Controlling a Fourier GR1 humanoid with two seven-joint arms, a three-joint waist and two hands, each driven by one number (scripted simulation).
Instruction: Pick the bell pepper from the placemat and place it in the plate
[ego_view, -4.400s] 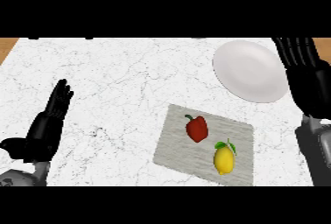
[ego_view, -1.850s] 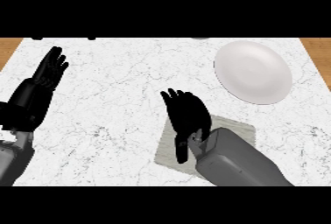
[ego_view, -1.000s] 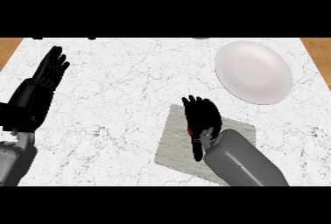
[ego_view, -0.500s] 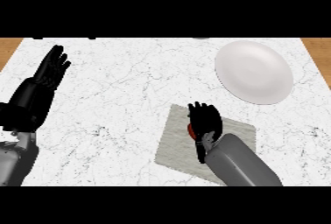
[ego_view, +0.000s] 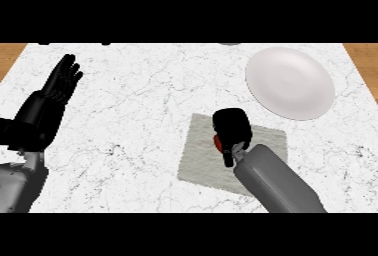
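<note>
The red bell pepper (ego_view: 217, 142) lies on the grey placemat (ego_view: 201, 154), mostly hidden under my right hand (ego_view: 233, 131). That hand's fingers are curled down over the pepper; only a red sliver shows at the hand's left side. The white plate (ego_view: 289, 82) sits at the back right, apart from the placemat and with nothing on it. My left hand (ego_view: 50, 99) rests open at the left, fingers pointing up.
My right forearm (ego_view: 277, 180) covers the placemat's right front part, where a lemon lay earlier. The marble counter (ego_view: 140, 100) ends in wooden edges at the far left and right corners.
My right hand has come down onto the placemat and curled its fingers over the bell pepper. The left hand has moved forward a little.
</note>
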